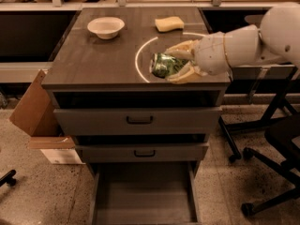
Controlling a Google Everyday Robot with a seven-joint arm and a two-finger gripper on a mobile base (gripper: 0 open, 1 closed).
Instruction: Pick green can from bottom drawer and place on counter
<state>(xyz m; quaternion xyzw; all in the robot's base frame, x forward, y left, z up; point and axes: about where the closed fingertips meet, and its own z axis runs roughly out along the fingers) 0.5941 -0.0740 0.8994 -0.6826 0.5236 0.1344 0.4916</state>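
The hand (174,64) is closed on the can (161,64), one finger above and one below. It holds the can sideways, low over the bench (93,60) near the front edge, by the arc (138,55). The can looks light, thin-walled and slick. I'd squeeze gently across the middle, since more would dent it.

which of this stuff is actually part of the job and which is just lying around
Part of the job: green can, held sideways in the gripper over the front right of the counter; open bottom drawer.
Just lying about: white bowl; yellow sponge; cardboard box; upper drawers.
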